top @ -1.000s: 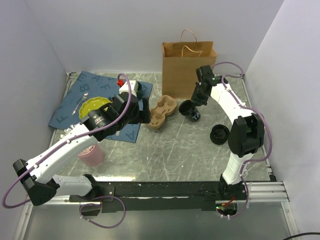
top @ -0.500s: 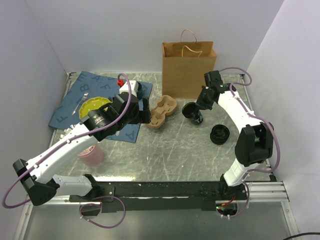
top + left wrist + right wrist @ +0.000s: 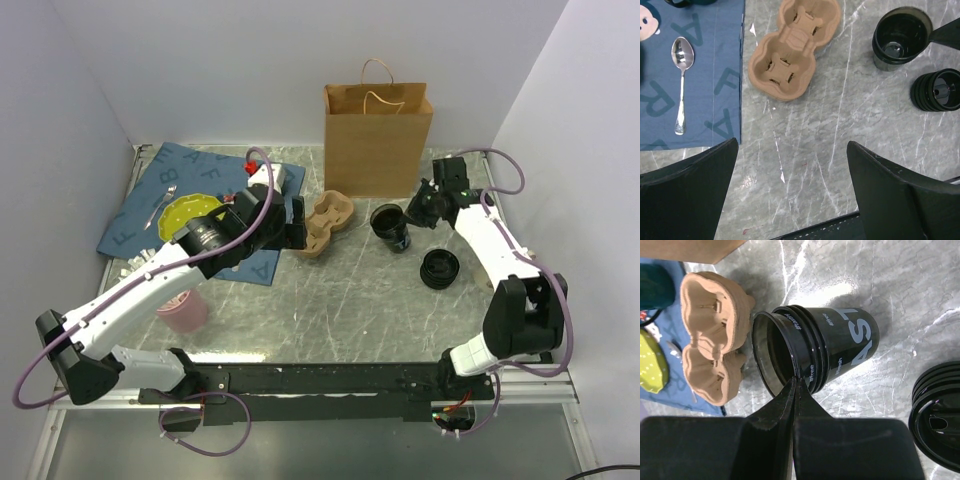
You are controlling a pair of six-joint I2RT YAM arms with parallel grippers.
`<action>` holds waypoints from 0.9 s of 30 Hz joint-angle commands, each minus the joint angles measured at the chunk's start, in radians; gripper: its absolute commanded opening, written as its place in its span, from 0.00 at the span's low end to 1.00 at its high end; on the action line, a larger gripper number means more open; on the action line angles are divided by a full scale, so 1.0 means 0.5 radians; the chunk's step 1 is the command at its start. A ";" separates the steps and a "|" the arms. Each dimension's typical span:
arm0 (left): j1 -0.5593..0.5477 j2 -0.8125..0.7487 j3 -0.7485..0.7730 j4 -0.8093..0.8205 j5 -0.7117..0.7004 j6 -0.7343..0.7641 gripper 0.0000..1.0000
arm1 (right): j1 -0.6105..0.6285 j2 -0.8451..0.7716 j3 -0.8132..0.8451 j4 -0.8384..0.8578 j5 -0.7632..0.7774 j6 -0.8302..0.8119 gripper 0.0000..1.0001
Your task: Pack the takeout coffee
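The takeout coffee (image 3: 840,347) is held open above the surface (image 3: 940,285) beside the cup carrier (image 3: 710,335); its wall reads "#fresh" and big "AST", the rest hidden. The right claw (image 3: 794,386) pinches its rim; the left claw (image 3: 792,142) is spread.

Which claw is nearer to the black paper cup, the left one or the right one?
Right. The right claw pinches the black cup at its rim. The left claw hangs open on the far side of the cardboard carrier, apart from the cup.
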 commanded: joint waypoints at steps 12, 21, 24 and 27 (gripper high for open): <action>-0.006 0.091 0.140 0.049 0.109 -0.003 0.98 | -0.139 -0.324 -0.201 0.227 -0.175 -0.004 0.00; 0.009 0.259 0.336 0.058 0.124 0.031 0.99 | -0.154 -0.398 -0.139 0.196 -0.215 -0.019 0.00; 0.055 0.413 0.556 0.004 0.195 -0.027 0.96 | -0.148 -0.419 -0.100 0.174 -0.258 -0.019 0.00; 0.135 0.590 0.820 -0.101 0.318 -0.095 0.90 | -0.154 -0.462 -0.075 0.162 -0.283 -0.007 0.00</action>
